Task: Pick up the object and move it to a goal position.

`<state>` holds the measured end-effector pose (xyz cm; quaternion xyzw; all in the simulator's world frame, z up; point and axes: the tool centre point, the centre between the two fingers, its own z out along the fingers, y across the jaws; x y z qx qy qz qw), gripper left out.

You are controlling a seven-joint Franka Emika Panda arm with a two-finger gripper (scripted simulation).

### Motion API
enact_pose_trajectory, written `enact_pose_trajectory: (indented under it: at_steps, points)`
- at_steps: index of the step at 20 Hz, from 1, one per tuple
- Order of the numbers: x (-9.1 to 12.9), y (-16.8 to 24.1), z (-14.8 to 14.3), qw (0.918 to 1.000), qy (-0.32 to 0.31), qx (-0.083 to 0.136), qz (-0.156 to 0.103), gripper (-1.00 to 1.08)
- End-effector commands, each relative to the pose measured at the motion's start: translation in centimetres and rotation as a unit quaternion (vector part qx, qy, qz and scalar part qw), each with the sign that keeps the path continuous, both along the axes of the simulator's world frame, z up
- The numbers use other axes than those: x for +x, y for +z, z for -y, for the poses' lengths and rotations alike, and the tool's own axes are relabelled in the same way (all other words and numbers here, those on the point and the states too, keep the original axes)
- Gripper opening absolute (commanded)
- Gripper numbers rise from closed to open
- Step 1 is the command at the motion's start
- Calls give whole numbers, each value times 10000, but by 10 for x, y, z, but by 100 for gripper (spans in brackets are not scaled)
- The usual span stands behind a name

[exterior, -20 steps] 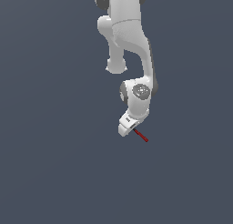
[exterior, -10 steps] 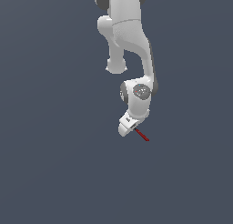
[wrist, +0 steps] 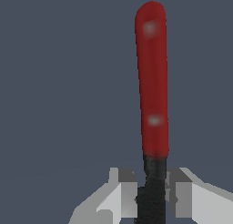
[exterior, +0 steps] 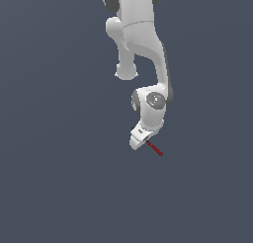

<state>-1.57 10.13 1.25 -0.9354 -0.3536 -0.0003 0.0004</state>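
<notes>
The stick's (wrist: 152, 91) black half runs off the wrist view's edge between the gripper's (wrist: 151, 198) fingers (wrist: 125, 193). In the exterior view, those fingers are too small to distinguish.

No readable text, labels, brands, numbers or signs anywhere in either view.
</notes>
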Motion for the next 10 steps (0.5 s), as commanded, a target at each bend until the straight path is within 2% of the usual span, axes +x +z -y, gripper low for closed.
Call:
enact_pose_trajectory:
  at_steps: [1, 10]
  points:
    - [7, 3, -3, 10000, -1, 1, 3, -100]
    - [47, 16, -18, 10000, -7, 3, 1, -100]
